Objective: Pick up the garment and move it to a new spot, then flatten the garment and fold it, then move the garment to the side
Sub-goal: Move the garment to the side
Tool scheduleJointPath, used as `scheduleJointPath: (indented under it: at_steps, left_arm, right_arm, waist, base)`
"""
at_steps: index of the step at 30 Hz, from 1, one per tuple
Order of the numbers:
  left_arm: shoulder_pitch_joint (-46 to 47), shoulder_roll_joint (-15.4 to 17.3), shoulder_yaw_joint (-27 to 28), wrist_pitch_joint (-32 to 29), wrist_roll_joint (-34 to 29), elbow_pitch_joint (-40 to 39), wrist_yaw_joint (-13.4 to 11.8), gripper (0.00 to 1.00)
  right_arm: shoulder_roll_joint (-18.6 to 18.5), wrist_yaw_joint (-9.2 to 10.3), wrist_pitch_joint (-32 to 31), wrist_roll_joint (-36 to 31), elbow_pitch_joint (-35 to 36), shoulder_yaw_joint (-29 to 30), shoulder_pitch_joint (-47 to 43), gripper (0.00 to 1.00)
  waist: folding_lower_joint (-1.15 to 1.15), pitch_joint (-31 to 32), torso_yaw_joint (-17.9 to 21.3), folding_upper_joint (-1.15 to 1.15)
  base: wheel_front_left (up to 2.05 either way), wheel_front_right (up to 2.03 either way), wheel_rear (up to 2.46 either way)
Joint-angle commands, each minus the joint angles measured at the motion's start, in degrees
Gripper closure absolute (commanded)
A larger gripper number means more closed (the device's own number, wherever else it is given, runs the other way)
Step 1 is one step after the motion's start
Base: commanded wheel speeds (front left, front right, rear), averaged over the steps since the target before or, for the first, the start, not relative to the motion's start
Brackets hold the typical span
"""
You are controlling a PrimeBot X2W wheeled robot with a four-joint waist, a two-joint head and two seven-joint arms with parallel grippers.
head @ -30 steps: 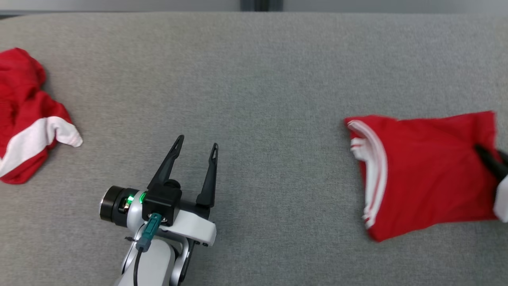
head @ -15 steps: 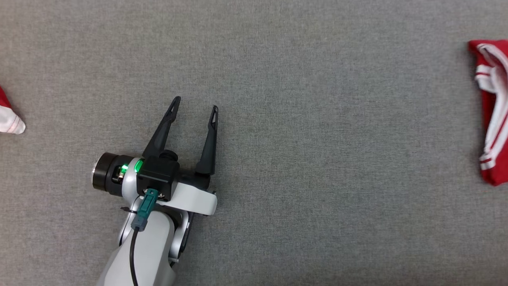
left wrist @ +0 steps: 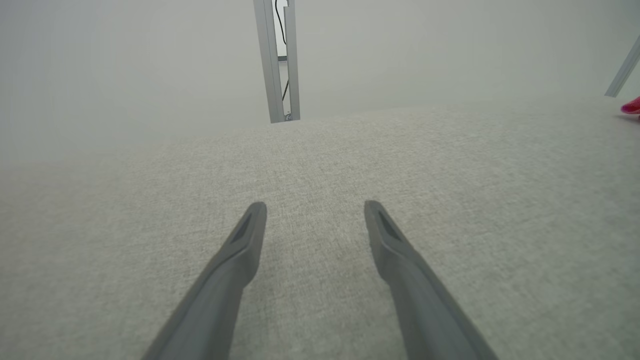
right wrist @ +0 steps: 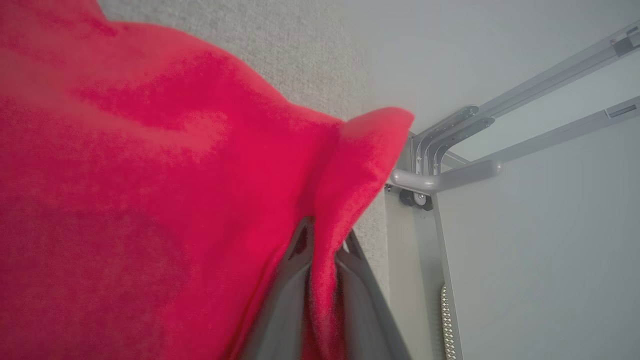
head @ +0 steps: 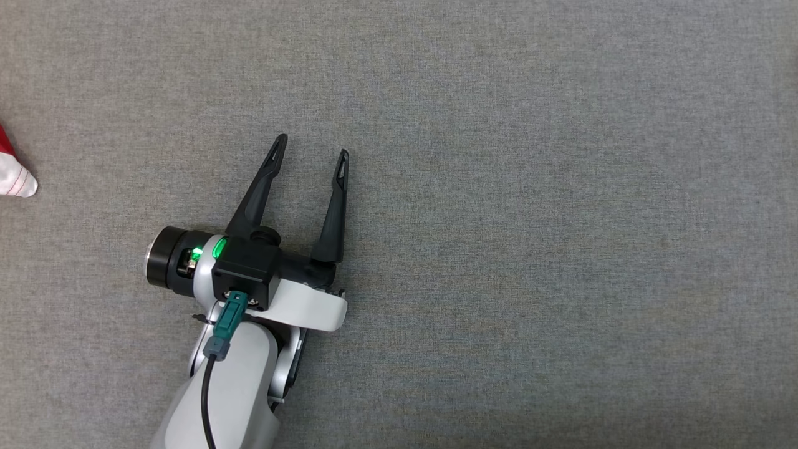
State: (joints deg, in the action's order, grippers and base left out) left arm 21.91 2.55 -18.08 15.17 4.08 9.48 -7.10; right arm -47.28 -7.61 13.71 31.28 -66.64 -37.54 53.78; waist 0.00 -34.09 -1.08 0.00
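Head cam has shifted since a sec ago, so the whole scene spread outwards in that view, while the left gripper (head: 312,146) keeps its pose over the grey surface (head: 561,187), jaws wide w/ nothing btwn them. In the right wrist view the right gripper (right wrist: 325,242) has jaws narrow, pinching a raised fold of the red garment (right wrist: 150,175), whose rest spreads on the surface near its edge, beside a metal frame (right wrist: 450,170). A 2nd red-and-white cloth (head: 15,178) pokes in at the head view's left edge, well apart from the left gripper.
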Motion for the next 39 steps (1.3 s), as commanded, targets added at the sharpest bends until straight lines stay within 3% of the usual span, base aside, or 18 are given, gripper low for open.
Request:
scheduleJointPath:
  at_steps: [1,13,20,25,29,32,39]
  left_arm:
    - [0.0,0.7,0.5,-0.1,0.0,1.4,-0.2,0.0]
    - [-1.0,0.5,0.5,-0.1,0.6,2.1,0.0,0.0]
    - [-2.1,0.5,1.2,-0.1,0.8,2.2,0.1,0.0]
    - [-3.5,0.5,2.3,-0.1,0.4,2.2,0.3,0.0]
    - [-5.2,0.5,3.3,-0.1,0.8,1.9,0.0,0.0]
    - [-6.4,0.4,4.0,-0.1,0.7,1.6,0.0,0.0]
    - [-9.8,0.4,7.2,-0.1,1.0,1.1,0.7,0.0]
  right_arm:
    - [1.1,0.12,-0.5,-0.1,0.0,-0.2,0.1,0.0]
    - [1.0,0.12,0.2,-7.5,-2.0,-1.3,4.2,0.0]
    - [2.7,0.12,1.0,-9.1,1.1,-0.7,5.9,0.0]
    - [6.0,0.12,1.6,-7.0,8.2,1.7,3.3,0.0]
    - [10.1,0.11,1.5,-2.5,18.7,7.0,-3.3,0.0]
    - [11.8,0.12,1.5,-2.9,26.9,11.3,-9.6,0.0]
    - [22.5,0.12,1.5,-6.9,42.2,25.0,-25.6,0.0]
  waist:
    - [0.0,0.2,0.0,0.0]
    - [0.0,4.2,-0.3,0.0]
    - [0.0,7.3,0.0,0.0]
    - [0.0,11.4,0.4,0.0]
    - [0.0,15.4,0.4,0.0]
    - [0.0,18.4,0.3,0.0]
    - [0.0,24.8,0.2,0.0]
  base:
    - [0.0,0.0,0.0]
    - [0.0,0.0,0.0]
    - [0.0,0.0,0.0]
    - [0.0,0.0,0.0]
    - [0.0,0.0,0.0]
    - [0.0,0.0,0.0]
    - [0.0,0.0,0.0]
